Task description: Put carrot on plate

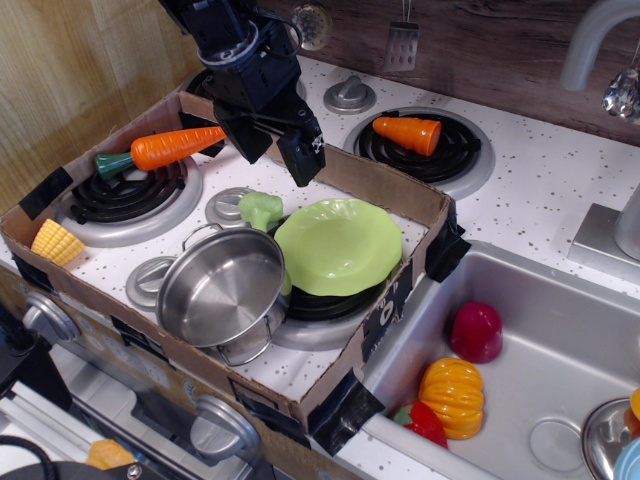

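The carrot [175,148] is long and orange with a dark green stem end. It lies across the back of the left burner [125,195], stem end to the left. My gripper [272,150] hangs just right of the carrot's tip with its jaws apart and nothing between them. Its left finger [243,135] is close to the tip; I cannot tell if they touch. The lime-green plate [338,245] sits on the front right burner, below and right of the gripper, and holds nothing.
A steel pot [222,288] stands against the plate's left side. A small green toy [260,208] sits behind the pot. A corn cob [57,242] lies at the left. A stubby orange cone [408,133] is on the back burner. A cardboard wall [385,180] rings the stove. The sink [560,330] holds toy vegetables.
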